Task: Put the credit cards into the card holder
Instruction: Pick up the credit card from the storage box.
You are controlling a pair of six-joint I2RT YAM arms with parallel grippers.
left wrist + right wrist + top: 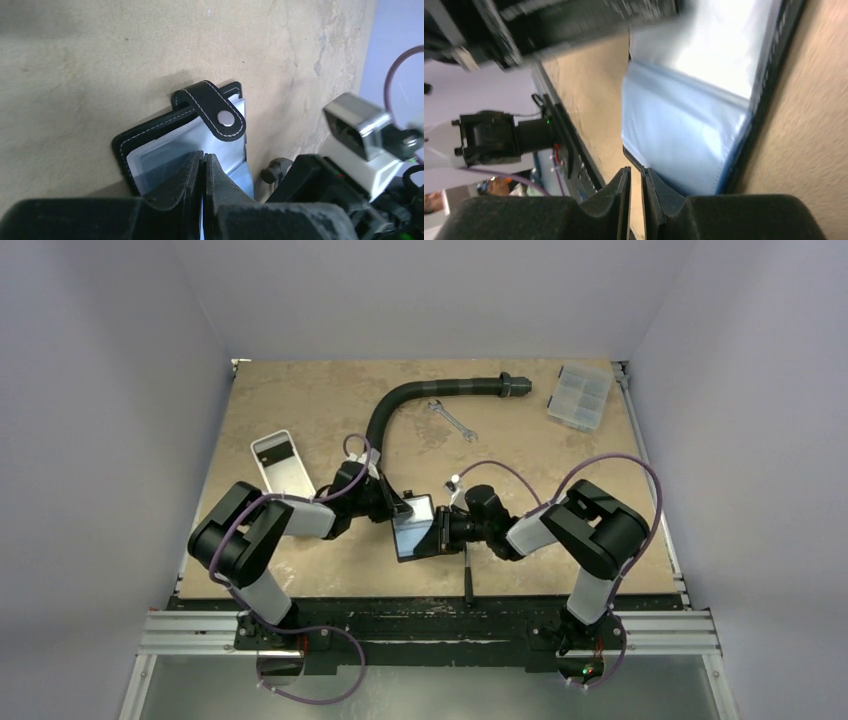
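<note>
**Card holder between the two hands.** The card holder [414, 528], a small black folding case with white stitching and glossy grey-blue inner pockets, lies open on the tan bench [300, 390], pockets facing up. It sits near the middle of the bench, closer to the arm bases than to the far edge. Its long axis runs roughly from the far edge toward the near edge, leaning slightly to one side.

In the left wrist view, the snap strap [215, 107], with its silver stud, is folded over the end of the case away from the left hand. The clear pocket leaves fan slightly above the cover.

The left hand [203, 161] reaches in from the holder's left side. Its fingers are pressed together on a thin bluish pocket leaf, which shows as a sliver in the slit between them.

The right hand [636, 172] meets the holder's opposite, right edge, at the corner of the lowest pocket. Its fingers stand close together with a narrow slit between them. The view is blurred, but they are not pinching the cover's edge.

**Elsewhere on the bench.**
- A white rectangular tray [290, 475] lies to the left.
- A curved black hose [430, 390] and a small steel wrench [452, 420] lie beyond the holder.
- A clear compartmented plastic box [580, 395] sits in the far right corner.
</note>
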